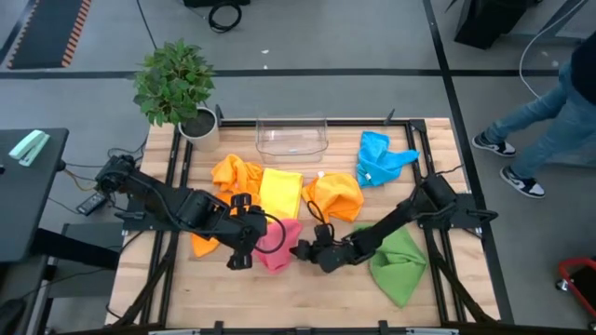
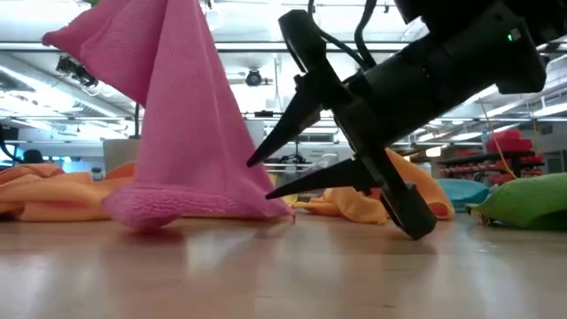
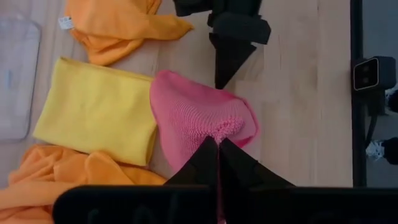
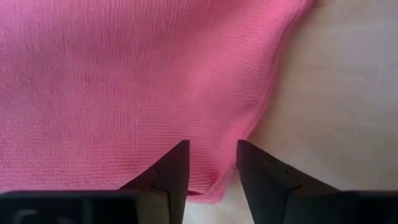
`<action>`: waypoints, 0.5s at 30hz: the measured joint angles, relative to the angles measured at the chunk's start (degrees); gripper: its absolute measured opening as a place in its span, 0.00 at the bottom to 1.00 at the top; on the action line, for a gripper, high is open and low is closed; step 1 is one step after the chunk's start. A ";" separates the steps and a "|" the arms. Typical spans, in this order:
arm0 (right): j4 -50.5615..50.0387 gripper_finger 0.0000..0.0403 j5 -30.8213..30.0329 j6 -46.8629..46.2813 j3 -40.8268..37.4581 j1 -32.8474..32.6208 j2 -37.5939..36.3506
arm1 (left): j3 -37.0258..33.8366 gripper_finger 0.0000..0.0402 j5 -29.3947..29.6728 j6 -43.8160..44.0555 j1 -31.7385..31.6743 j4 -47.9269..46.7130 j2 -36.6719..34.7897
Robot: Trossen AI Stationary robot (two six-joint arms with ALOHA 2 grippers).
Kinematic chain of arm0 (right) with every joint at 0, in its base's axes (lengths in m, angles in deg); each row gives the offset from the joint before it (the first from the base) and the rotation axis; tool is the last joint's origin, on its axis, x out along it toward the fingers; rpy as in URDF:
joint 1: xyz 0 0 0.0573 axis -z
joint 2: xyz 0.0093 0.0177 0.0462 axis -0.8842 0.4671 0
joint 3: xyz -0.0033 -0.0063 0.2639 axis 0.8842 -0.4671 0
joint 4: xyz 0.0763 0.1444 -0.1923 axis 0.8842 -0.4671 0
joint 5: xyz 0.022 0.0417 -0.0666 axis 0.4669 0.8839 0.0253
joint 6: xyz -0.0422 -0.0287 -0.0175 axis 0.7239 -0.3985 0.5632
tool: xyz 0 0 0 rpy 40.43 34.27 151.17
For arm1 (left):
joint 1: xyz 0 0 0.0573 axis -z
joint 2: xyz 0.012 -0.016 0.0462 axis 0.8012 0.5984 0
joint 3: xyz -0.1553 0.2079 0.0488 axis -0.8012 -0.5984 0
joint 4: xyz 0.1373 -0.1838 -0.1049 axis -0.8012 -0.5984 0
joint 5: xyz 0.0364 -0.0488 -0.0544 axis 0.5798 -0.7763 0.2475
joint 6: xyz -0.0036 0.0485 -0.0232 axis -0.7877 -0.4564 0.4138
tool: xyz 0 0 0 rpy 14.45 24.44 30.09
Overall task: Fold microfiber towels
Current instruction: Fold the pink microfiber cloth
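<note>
Now, pink towel: soft pink microfiber towel [image 3: 199, 118] lifted into a peak off the wooden counter [image 1: 307, 288].
My left gripper [image 3: 217, 146]: pinched closed on its top.
My right gripper [image 4: 211, 163]: part-open, straddling its lower edge.
Beside: flat yellow towel [image 3: 96, 109], crumpled orange towel [image 1: 335, 197].

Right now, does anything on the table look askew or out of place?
Only the pink towel: the left tool pinches it up into a tent, with the right tool at its edge. The other towels lie crumpled, only the yellow towel flat.
</note>
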 joint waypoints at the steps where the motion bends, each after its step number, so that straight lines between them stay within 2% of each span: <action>1: -0.32 0.34 0.15 0.15 0.51 -0.04 0.36 | 0.00 0.04 0.12 -0.01 0.00 -0.02 0.00; 4: -4.03 0.32 1.82 0.46 3.41 -0.20 1.67 | 0.00 0.06 0.70 -0.64 0.00 -0.08 0.01; 7: -12.69 0.30 4.64 0.03 8.33 -0.49 3.45 | 0.00 0.04 0.80 -1.41 0.00 -0.07 0.02; 11: -24.32 0.28 4.30 -1.26 14.50 -0.47 5.39 | 0.00 0.02 0.85 -1.41 0.00 -0.04 0.02; 15: -26.89 0.27 4.11 -0.39 18.12 0.85 6.86 | 0.00 0.06 0.92 -1.41 0.00 -0.03 0.02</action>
